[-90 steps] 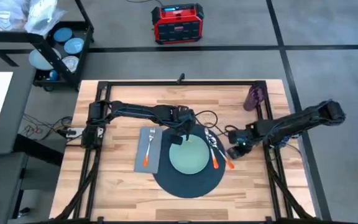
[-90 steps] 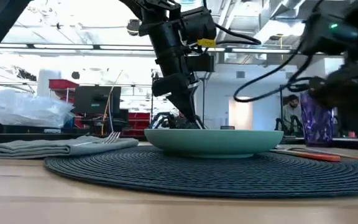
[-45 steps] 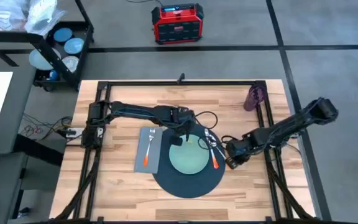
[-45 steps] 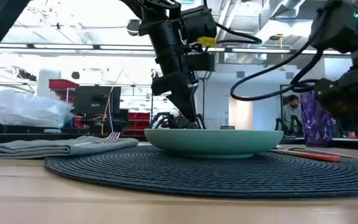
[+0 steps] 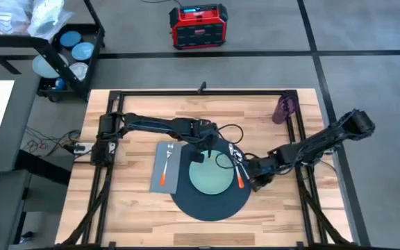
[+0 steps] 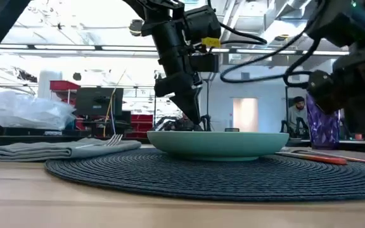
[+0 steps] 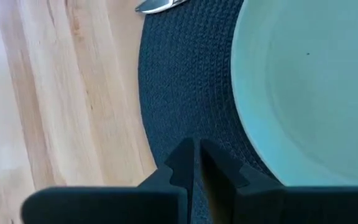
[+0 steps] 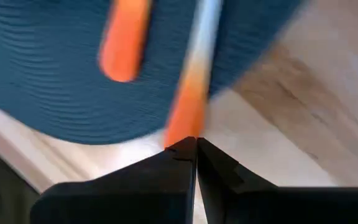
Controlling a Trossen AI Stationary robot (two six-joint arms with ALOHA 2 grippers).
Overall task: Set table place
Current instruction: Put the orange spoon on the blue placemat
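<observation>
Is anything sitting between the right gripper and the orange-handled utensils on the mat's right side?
Nothing visible. The right gripper, fingers shut, is already at the utensils on the mat; in its wrist view an orange handle reaches its fingertips.

Wooden table (image 5: 130,201) under dark mat (image 5: 210,203), napkin (image 5: 167,169)

free: counter (image 5: 130,208) front edge and both front corners bare | blocked: mat (image 5: 210,201) centre, left gripper (image 5: 201,154) over plate (image 5: 209,173) rear rim, right gripper (image 5: 250,182) beside 2 orange handles, cup (image 5: 284,108) right rear corner
</observation>
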